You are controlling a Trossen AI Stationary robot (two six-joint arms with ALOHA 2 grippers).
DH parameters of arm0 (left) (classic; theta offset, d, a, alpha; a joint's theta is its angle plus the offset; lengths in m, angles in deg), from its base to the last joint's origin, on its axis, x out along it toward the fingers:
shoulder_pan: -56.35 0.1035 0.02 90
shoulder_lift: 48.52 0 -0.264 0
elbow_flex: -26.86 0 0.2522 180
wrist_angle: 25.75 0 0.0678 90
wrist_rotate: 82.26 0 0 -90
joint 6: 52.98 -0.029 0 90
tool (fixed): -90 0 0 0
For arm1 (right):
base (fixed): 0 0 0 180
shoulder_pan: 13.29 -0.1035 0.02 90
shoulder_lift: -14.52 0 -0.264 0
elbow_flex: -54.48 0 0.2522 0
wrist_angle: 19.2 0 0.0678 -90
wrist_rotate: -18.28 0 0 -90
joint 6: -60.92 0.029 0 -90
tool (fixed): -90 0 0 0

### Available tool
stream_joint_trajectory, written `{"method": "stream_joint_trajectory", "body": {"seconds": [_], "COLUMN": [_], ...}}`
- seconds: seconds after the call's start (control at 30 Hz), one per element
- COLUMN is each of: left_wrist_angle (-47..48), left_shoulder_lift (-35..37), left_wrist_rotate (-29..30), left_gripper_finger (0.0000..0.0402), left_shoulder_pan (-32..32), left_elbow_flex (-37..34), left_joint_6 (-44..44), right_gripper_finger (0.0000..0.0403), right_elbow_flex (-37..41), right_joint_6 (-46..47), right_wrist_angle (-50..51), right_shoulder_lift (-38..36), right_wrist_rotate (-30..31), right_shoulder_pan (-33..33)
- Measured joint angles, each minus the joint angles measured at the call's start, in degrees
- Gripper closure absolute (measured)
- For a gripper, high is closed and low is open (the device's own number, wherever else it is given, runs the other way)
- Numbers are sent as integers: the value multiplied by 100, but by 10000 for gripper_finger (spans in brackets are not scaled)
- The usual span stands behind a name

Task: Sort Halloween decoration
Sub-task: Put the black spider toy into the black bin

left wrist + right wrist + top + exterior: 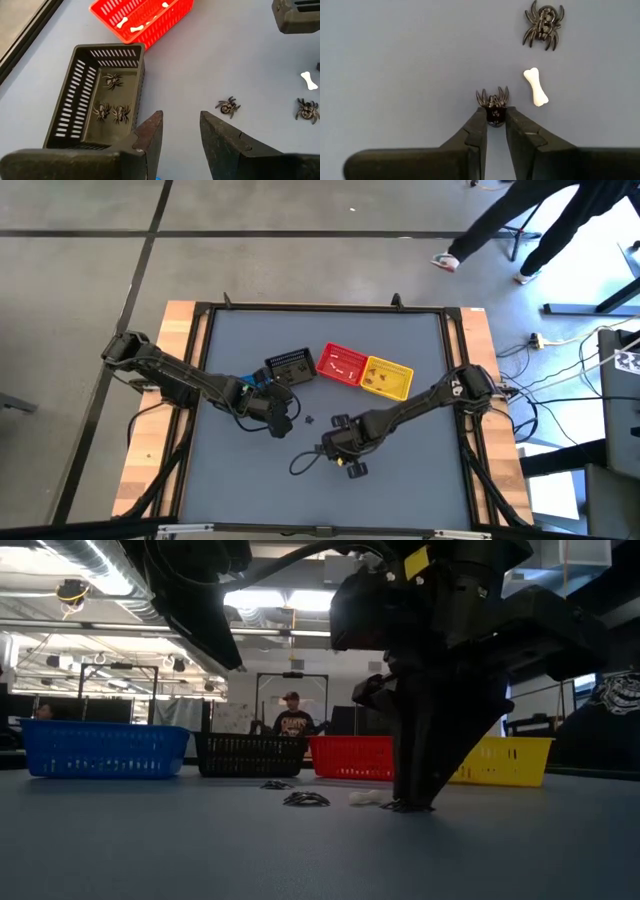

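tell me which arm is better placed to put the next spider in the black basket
The right. Its hand is already shut on a spider on the table, so it only has to lift and carry it. The left hand is open and empty beside the black basket, which already holds three spiders.

Glossy black plastic spider (493, 102), smooth white plastic bone (535, 87), matt grey table (395, 75).

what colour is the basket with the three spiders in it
Black. The basket holding the spiders shows best in the left wrist view.
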Motion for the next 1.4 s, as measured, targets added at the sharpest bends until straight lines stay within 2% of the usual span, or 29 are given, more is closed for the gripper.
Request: {"method": "stream_joint_trajectory", "body": {"seconds": [0.4, 0.63, 0.8, 1.03, 1.17, 1.4], "left_wrist_angle": [-15, -293, -864, -1701, -2123, -2796], "left_shoulder_lift": [0, 0, 0, -161, -425, -1051], "left_wrist_rotate": [-20, -364, -385, -1279, -1770, -2550], "left_gripper_finger": [279, 279, 279, 279, 279, 279], "left_shoulder_pan": [0, 0, 2, 61, 238, 404], "left_elbow_flex": [0, 0, 0, 2, 2, 4], "left_joint_6": [-284, -151, -224, -1059, -1334, -1715], "right_gripper_finger": [343, 343, 343, 343, 343, 343], "right_elbow_flex": [-869, -1871, -2312, -2385, -2385, -2085], "right_joint_6": [-437, -439, -437, -437, -428, -432], "right_wrist_angle": [298, 2104, 2885, 3808, 4228, 4256], "right_shoulder_lift": [-6, -18, -20, -28, -29, -241], "right_wrist_rotate": [731, 935, 1328, 1341, 1581, 1624], "right_shoulder_pan": [161, 182, 175, 125, -27, -294]}}
